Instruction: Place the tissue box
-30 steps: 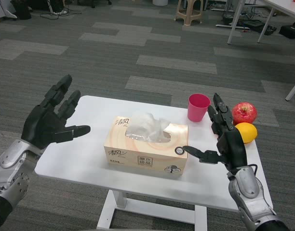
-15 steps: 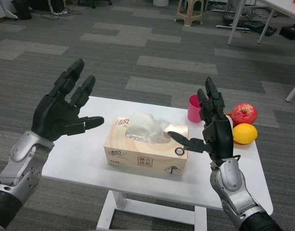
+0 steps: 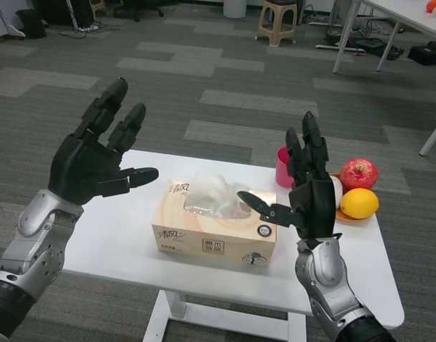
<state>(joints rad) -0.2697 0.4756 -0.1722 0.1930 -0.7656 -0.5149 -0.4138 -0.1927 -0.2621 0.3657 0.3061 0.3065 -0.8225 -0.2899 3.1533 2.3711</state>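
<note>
The tissue box (image 3: 214, 224), a cream cardboard carton with printed lettering on its front face and a white tissue (image 3: 214, 191) puffing out of its top slot, sits flat near the middle of the white table (image 3: 125, 246), its long front side facing the near edge. No hand touches it.

The right hand (image 3: 303, 192) is raised above the table just right of the box, fingers straight and spread upward, thumb reaching out toward the box's top right corner, with nothing in its grasp. The left hand (image 3: 97, 157) hangs over the table's left edge, well apart from the box, likewise wide open, fingers fanned up and away and thumb pointing toward the box, holding nothing.

Behind the right hand, toward the far right corner of the table, stands a pink cup (image 3: 282, 165), partly hidden by the fingers. Beside it, along the right edge, a red apple (image 3: 358, 173) and a yellow lemon (image 3: 359, 203) lie touching each other on an orange plate (image 3: 346, 216).

Beyond the table, grey patterned carpet (image 3: 225, 78) covers the floor, with a plastic stool (image 3: 277, 19) and white desk legs (image 3: 346, 35) at the far end of the room.
</note>
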